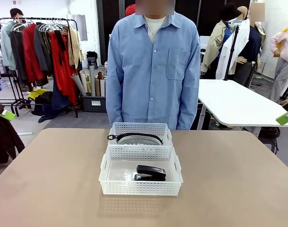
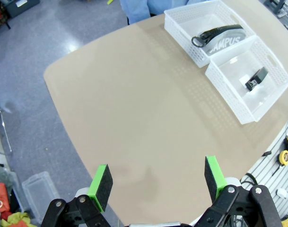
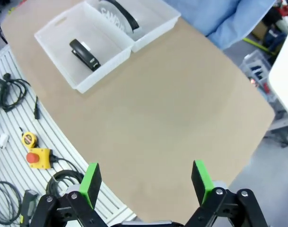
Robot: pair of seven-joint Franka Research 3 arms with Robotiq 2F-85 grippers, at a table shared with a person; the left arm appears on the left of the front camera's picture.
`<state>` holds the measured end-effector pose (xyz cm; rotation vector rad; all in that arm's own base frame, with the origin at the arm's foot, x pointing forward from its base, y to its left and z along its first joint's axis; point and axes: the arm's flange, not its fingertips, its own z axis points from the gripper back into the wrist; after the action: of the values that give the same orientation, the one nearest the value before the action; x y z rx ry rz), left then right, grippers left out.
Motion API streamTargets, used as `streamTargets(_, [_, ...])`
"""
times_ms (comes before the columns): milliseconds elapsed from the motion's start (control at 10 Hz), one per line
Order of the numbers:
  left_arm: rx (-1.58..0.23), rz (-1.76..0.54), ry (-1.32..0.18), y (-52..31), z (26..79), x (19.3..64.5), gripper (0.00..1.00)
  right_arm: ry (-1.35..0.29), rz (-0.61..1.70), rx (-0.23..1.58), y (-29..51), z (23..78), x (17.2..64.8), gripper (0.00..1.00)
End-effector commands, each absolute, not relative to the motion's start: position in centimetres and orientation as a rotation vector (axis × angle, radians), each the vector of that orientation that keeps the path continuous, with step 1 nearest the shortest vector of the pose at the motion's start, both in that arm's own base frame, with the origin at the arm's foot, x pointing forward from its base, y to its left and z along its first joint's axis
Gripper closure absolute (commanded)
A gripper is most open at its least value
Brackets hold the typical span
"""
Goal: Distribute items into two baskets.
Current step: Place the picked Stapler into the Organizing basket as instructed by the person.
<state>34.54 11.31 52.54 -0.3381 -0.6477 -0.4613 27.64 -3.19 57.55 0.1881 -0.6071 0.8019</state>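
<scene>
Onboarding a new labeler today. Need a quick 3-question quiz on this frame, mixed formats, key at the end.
1. True or false: the black stapler lies in the basket nearer the robot.
2. Which item is in the basket nearer the person? A) the stapler B) the grey CAMPUS pouch C) a tape measure D) nothing
3. Fill in: the left gripper and the right gripper both have their jaws ____, with nothing between the green pads, above the bare table.

Key
1. True.
2. B. Its black strap lies across it; the lettering reads in the left wrist view.
3. Open.
</scene>
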Motion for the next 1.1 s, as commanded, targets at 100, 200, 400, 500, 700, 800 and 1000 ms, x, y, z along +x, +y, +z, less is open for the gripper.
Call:
streamTargets(100, [-0.345,-0.469,-0.653,11.3,52.5,34.5,0.00,-0.602,0.715,0.299,-5.6,55.1,26.9,0.00])
streamTargets(200, [-0.345,-0.469,-0.653,11.3,52.5,34.5,0.00,-0.609,0.680,0.324,-6.6,54.4,26.6,0.00])
streamTargets(400, [-0.345,-0.469,-0.653,11.3,52.5,34.5,0.00,-0.637,0.646,0.342,-7.5,53.8,26.1,0.00])
streamTargets(500, [-0.345,-0.469,-0.653,11.3,52.5,34.5,0.00,-0.630,0.645,0.339,-7.4,53.8,26.0,0.00])
streamTargets(700, [-0.345,-0.469,-0.653,11.3,52.5,34.5,0.00,-0.620,0.658,0.316,-8.7,55.6,27.4,0.00])
streamTargets(800, [-0.345,-0.469,-0.653,11.3,52.5,34.5,0.00,-0.620,0.658,0.316,-8.7,55.6,27.4,0.00])
streamTargets(1000, [-0.345,-0.469,-0.653,11.3,52.5,34.5,0.00,-0.620,0.658,0.316,-8.7,55.6,27.4,0.00])
